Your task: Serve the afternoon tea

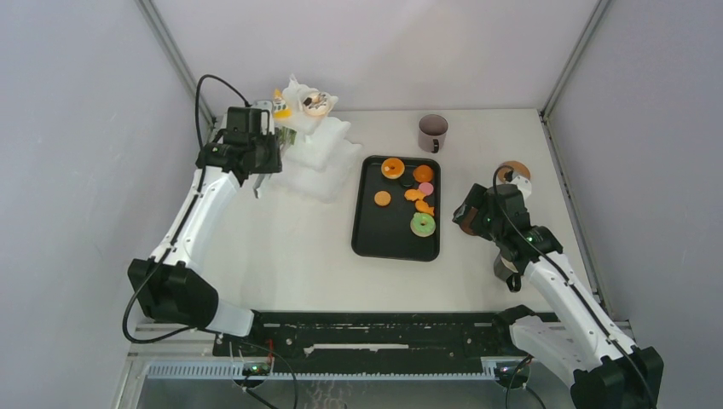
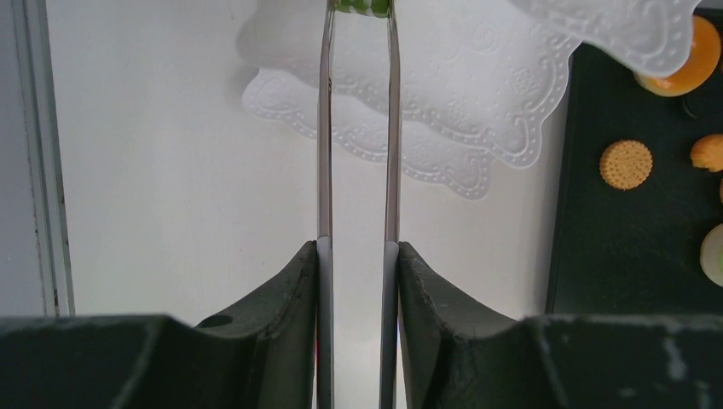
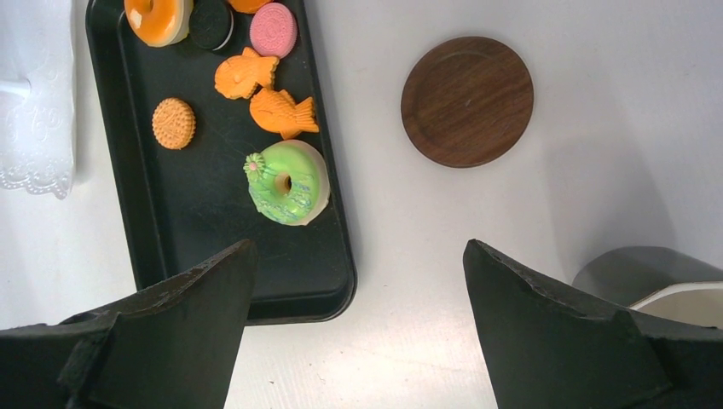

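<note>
Left jaws pinch tongs (image 2: pixel 325 128) bearing a green piece (image 2: pixel 358 6) at the stand (image 2: pixel 443 102), while most pastries (image 3: pixel 287 181) lie on the tray (image 3: pixel 196 247) before the spread, empty right jaws.

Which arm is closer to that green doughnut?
Right. The right gripper hovers just beside the green doughnut; the left gripper is far off, at the white tiered stand.

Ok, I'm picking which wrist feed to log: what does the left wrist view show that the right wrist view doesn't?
Left wrist only: the left fingers shut on tongs whose tips pinch a green piece. Right wrist only: the wooden coaster, pink cookie, part of a mug, and the open right fingers. Both: the black tray, round cookie, orange doughnut and white stand.
</note>
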{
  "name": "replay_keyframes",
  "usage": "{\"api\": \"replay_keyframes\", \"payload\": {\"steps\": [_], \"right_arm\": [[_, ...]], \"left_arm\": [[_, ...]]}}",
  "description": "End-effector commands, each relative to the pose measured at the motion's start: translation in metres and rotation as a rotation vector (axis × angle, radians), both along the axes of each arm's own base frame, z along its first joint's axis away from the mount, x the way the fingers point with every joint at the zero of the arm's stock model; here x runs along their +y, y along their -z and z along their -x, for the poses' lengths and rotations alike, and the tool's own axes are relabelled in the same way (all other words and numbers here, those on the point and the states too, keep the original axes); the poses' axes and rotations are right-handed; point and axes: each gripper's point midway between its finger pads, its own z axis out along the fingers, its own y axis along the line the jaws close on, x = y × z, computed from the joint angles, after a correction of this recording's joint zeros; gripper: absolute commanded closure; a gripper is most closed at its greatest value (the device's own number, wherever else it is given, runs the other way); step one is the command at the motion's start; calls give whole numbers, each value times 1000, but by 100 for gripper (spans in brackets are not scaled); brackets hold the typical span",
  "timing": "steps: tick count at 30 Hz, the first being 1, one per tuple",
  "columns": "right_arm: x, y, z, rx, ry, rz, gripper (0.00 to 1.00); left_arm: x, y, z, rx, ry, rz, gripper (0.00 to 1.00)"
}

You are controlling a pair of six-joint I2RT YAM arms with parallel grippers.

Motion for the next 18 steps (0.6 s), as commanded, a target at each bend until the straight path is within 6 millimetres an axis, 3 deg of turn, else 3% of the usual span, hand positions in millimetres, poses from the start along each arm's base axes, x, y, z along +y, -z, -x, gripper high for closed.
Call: {"api": "replay_keyframes", "payload": {"steps": [1, 11, 18], "right_arm": [[0, -10, -2, -39, 16, -10, 2], [-3, -10, 2, -34, 28, -5, 2], [-3, -11, 2, -38, 28, -6, 2]], "left_arm": [[-2, -43, -31, -188, 8, 18, 84], [-8, -34, -50, -168, 32, 19, 81], [-11, -28, -56, -156, 38, 31, 70]]}}
